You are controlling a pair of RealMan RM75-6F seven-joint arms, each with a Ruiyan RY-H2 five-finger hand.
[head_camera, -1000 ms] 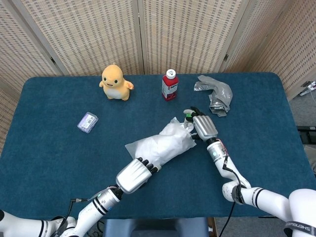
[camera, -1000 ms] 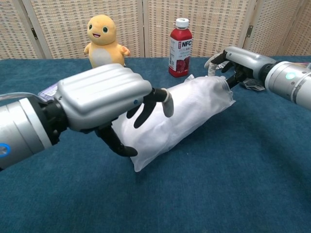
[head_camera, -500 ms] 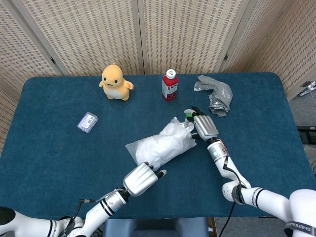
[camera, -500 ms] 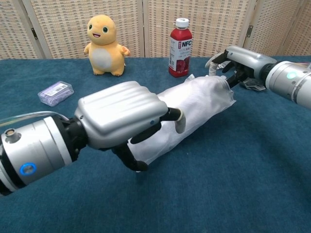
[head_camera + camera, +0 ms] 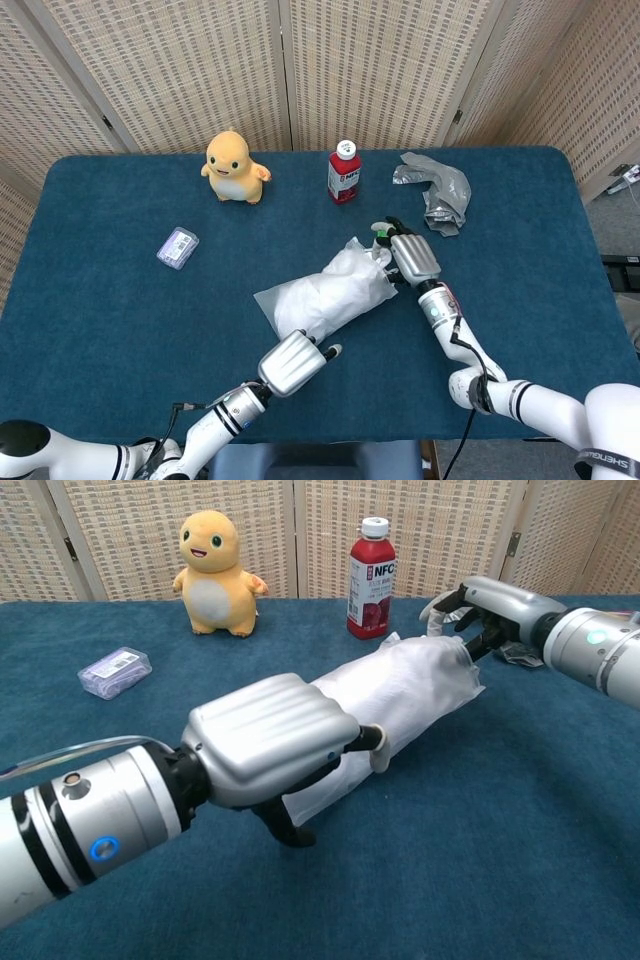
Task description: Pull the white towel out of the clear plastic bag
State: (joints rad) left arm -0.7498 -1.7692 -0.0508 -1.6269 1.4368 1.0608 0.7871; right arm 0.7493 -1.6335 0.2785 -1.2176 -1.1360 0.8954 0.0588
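Note:
The clear plastic bag [image 5: 325, 295] lies slantwise mid-table with the white towel [image 5: 410, 685] bunched inside it. My right hand [image 5: 412, 256] grips the bag's far right end, fingers curled into the plastic; in the chest view the same hand [image 5: 492, 605] sits at the bag's upper right tip. My left hand [image 5: 293, 362] hovers just in front of the bag's near end with fingers loosely bent and nothing in them. In the chest view my left hand [image 5: 270, 745] hides the bag's near corner.
A yellow plush toy [image 5: 235, 167] and a red drink bottle [image 5: 343, 172] stand at the back. A crumpled silver bag [image 5: 437, 190] lies back right. A small purple box [image 5: 178, 248] rests to the left on the blue table [image 5: 100, 330].
My left hand has come down and slightly right. The bag and my right hand have stayed put.

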